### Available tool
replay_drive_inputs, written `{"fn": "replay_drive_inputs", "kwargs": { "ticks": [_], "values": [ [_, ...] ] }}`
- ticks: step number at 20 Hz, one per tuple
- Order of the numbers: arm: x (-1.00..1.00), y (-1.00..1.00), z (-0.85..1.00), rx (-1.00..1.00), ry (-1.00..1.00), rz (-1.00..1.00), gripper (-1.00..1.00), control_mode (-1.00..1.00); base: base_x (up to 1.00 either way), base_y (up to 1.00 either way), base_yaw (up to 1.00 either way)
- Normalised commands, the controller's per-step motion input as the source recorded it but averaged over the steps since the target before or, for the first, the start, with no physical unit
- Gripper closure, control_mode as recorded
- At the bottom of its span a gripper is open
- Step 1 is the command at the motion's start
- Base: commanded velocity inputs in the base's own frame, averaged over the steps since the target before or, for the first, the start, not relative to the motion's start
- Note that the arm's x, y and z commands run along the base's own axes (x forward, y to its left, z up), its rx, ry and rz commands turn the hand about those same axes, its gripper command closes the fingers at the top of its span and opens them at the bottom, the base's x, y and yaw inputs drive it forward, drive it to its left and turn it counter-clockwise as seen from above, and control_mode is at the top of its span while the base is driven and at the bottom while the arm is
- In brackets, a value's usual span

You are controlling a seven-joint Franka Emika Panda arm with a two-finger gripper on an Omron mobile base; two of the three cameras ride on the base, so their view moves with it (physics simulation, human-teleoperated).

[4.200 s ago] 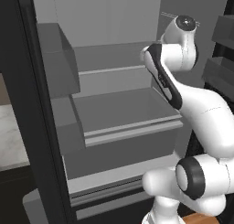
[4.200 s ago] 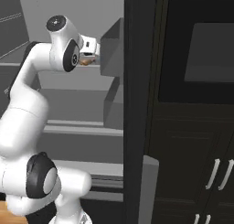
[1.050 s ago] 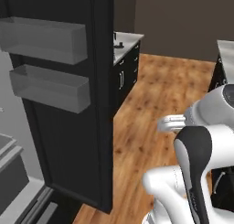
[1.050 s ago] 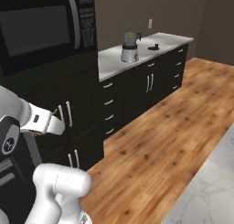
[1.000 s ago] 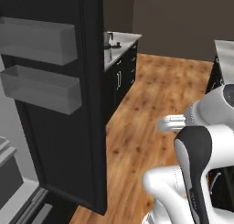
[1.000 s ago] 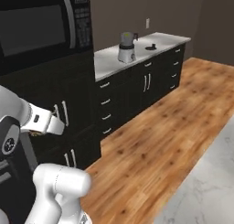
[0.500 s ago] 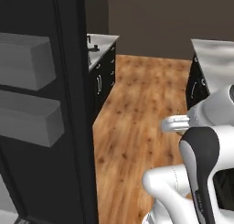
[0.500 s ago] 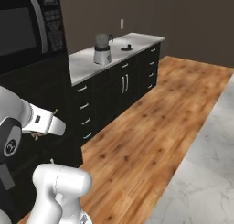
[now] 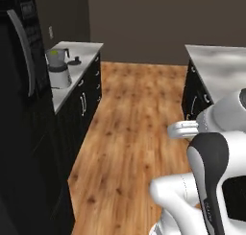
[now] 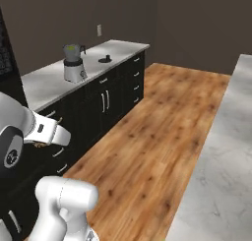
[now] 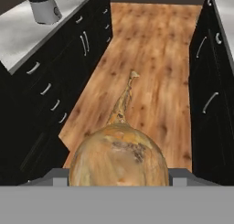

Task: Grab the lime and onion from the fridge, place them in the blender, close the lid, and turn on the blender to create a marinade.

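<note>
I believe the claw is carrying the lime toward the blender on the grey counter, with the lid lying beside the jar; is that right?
Not quite: the claw is carrying the onion, as the hand view shows. The blender does stand on the grey counter, with the lid lying beside the jar.

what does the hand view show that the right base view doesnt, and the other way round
Hand view alone: the onion close up, golden-brown with a dry stalk, sitting in the tool above the wooden floor, plus the black cabinets on the far side of the aisle.

Right base view alone: the blender's green contents, the lime, the wall socket behind it, and the marble counter opposite.

Both: the blender on the light counter, the lid lying beside it, the black drawers below, and the wood floor.
</note>
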Motion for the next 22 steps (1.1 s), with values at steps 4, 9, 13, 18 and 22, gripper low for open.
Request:
{"fn": "replay_drive_inputs", "kwargs": {
  "ticks": [4,9,13,18,22],
  "values": [
    [0.00,0.00,0.00,0.00,0.00,0.00,1.00,1.00,1.00,-0.01,-0.10],
    [0.00,0.00,0.00,0.00,0.00,0.00,1.00,1.00,1.00,-0.23,0.02],
    [0.00,0.00,0.00,0.00,0.00,0.00,1.00,1.00,1.00,-0.09,0.16],
    [0.00,0.00,0.00,0.00,0.00,0.00,1.00,1.00,1.00,0.00,0.34],
    [0.00,0.00,0.00,0.00,0.00,0.00,1.00,1.00,1.00,0.00,0.48]
  ]
}}
